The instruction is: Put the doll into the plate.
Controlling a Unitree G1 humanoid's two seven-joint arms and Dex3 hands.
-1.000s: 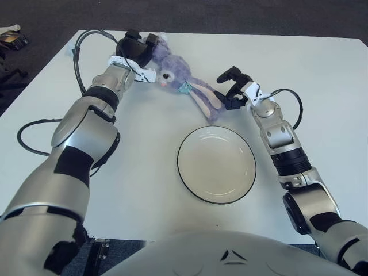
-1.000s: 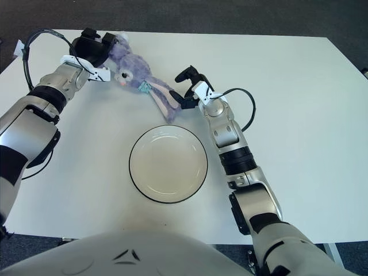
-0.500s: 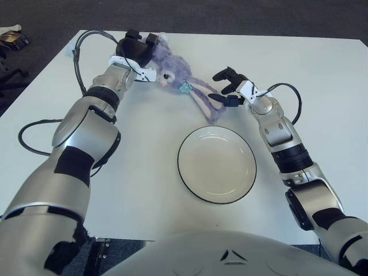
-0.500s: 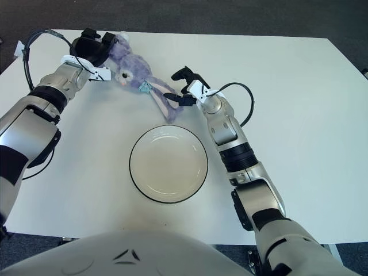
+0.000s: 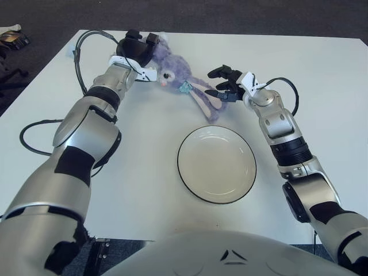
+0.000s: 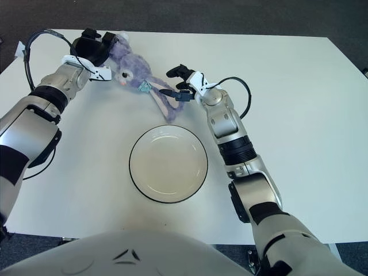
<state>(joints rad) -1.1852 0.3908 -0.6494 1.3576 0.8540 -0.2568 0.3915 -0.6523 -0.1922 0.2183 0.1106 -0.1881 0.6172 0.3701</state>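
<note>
A purple plush rabbit doll (image 5: pixel 183 86) lies on the white tabletop (image 5: pixel 322 80), just short of the empty white plate (image 5: pixel 217 164) nearer the robot. The left hand (image 5: pixel 135 53) sits against the doll's lower body at the far end, black fingers (image 5: pixel 150 40) curled over it in a grip. At the other end, the right hand (image 5: pixel 230 84) hovers with its fingers (image 5: pixel 217 71) spread wide and empty, their tips just beside the doll's long ears, which trail toward the plate's far rim.
</note>
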